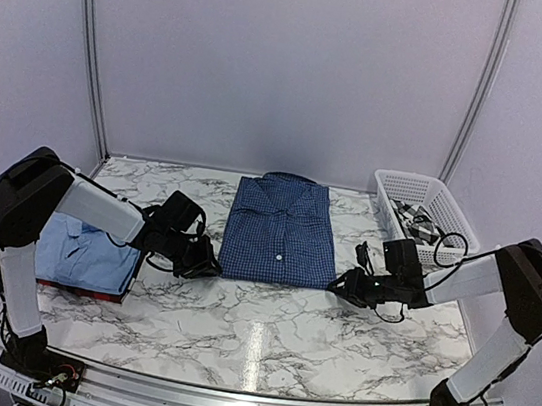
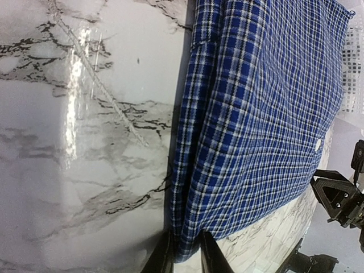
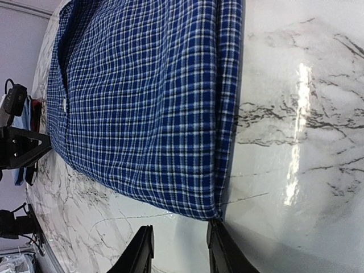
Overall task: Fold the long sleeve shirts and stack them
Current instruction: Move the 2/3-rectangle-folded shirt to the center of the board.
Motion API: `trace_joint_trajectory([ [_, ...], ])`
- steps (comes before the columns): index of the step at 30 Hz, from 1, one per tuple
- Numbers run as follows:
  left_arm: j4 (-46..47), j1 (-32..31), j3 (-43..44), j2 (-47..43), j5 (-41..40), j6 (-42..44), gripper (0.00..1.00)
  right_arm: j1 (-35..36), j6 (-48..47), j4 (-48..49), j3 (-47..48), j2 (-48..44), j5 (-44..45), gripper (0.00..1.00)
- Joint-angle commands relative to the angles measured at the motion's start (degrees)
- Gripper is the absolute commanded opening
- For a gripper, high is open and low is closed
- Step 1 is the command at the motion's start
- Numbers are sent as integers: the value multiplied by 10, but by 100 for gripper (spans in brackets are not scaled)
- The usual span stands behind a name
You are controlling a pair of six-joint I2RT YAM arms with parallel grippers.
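The navy checked shirt (image 1: 280,230) lies folded flat in the middle of the table. My left gripper (image 1: 210,265) is at its near left corner. In the left wrist view the left gripper (image 2: 185,256) has narrow jaws with that corner of the navy shirt (image 2: 256,114) pinched between them. My right gripper (image 1: 340,285) is at the near right corner. In the right wrist view the right gripper (image 3: 181,247) is open and empty, and the corner of the navy shirt (image 3: 142,102) touches one fingertip (image 3: 219,239). The light blue shirt (image 1: 82,252) lies folded on the dark red shirt (image 1: 87,290) at the left.
A white lattice basket (image 1: 424,192) stands at the back right and holds the black-and-white checked shirt (image 1: 417,224). Bare marble table (image 1: 263,333) stretches in front of the navy shirt. White walls close the back and sides.
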Motion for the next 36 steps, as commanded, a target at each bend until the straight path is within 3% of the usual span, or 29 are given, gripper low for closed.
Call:
trace_joint_trajectory([
  [1,-7,1,-17,10,9,-2,17,-6,13,20,0,18,11,32],
  [12,4,1,-18,14,14,-7,0,-12,30,4,-6,5,58,33],
  [26,6,1,-22,9,16,-7,0,30,19,-26,11,24,96,32],
  [29,6,1,-22,9,16,-6,0,31,25,-17,8,30,93,27],
  [35,7,0,-23,-2,18,3,0,35,45,9,0,22,81,0],
  [36,6,-1,-26,-9,17,4,0,40,48,7,0,12,81,0],
])
